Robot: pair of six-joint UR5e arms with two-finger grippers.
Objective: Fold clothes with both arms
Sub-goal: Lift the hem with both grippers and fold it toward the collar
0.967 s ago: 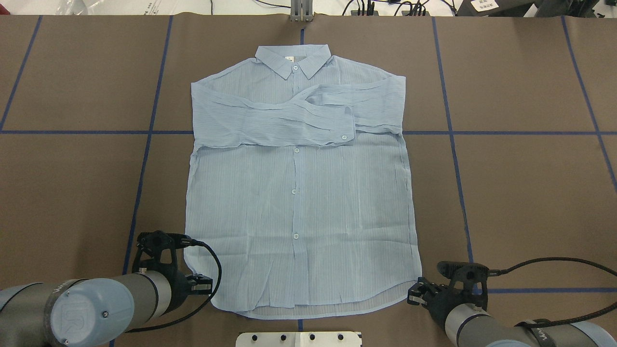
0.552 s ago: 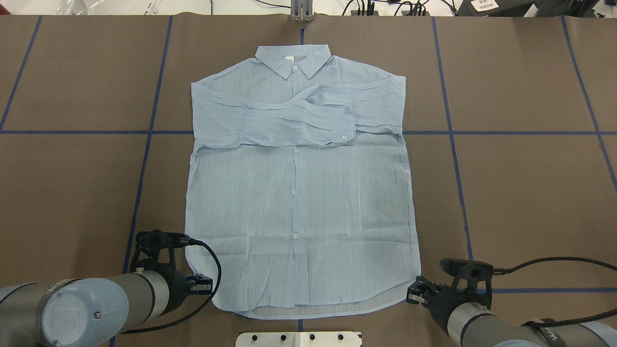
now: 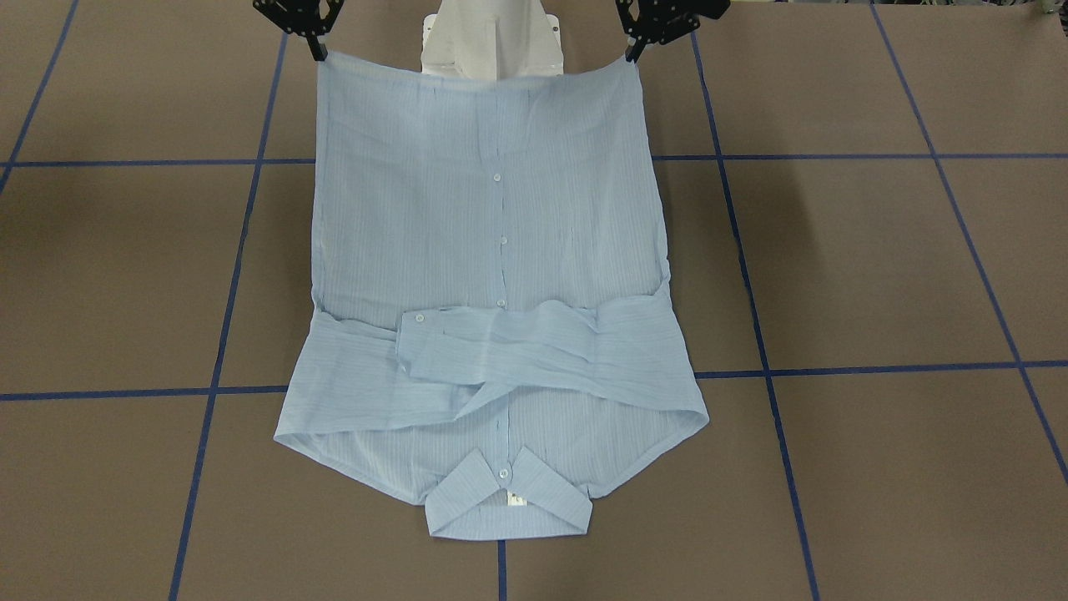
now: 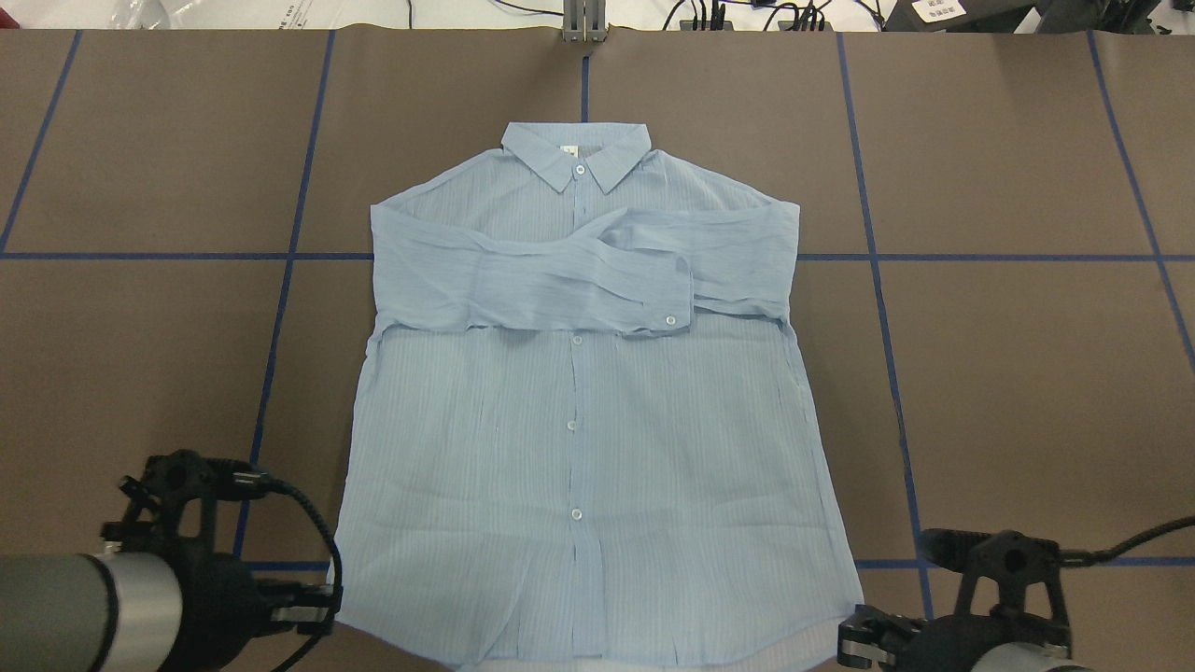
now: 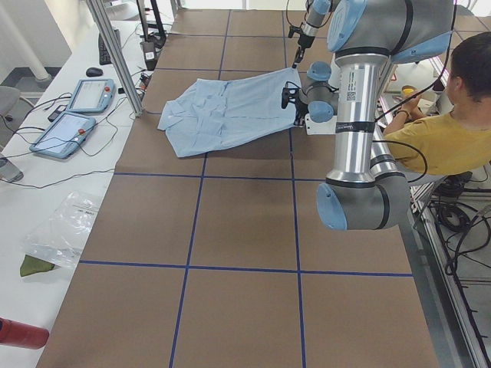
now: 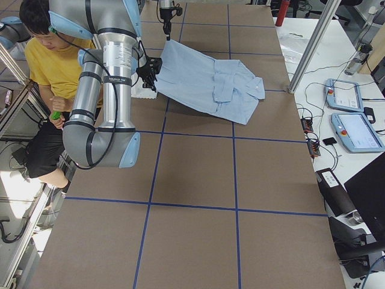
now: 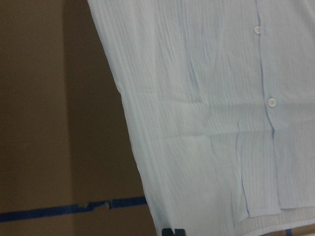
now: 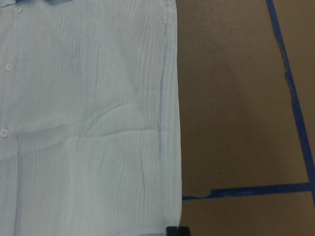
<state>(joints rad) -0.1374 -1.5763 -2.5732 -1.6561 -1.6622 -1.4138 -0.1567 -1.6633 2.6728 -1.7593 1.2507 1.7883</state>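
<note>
Front-facing: the shirt [image 3: 492, 250] rests collar-end on the counter [image 3: 876, 275]. The left jaws clamp its hem corner at the view's right, and the right jaws clamp the opposite corner. Overhead: both sleeves [image 4: 579, 280] lie folded across the chest. Right-side view: the hem hangs above the counter.

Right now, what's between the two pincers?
The shirt: its hem spans from the left pincer to the right pincer, each clamped on a corner. The white base sits just behind. Clearest in the front-facing view.
</note>
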